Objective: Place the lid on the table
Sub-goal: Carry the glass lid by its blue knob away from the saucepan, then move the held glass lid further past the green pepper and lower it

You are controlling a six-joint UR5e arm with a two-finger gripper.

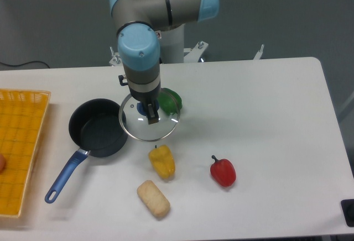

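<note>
The lid (161, 128), a clear glass disc with a metal rim and a blue knob, hangs in the air over the white table (265, 114). My gripper (150, 113) reaches straight down onto its centre and is shut on the knob. The lid sits just right of the dark saucepan (97, 135), its left rim overlapping the pan's right edge in this view, and it partly covers the green pepper (170, 98) behind it. How high the lid is above the tabletop cannot be told.
A yellow pepper (162, 161) lies just below the lid, a red pepper (223, 171) to the right, a beige bread piece (153, 199) near the front. The saucepan's blue handle (63, 176) points front-left. A yellow mesh tray (19, 152) is at the left edge.
</note>
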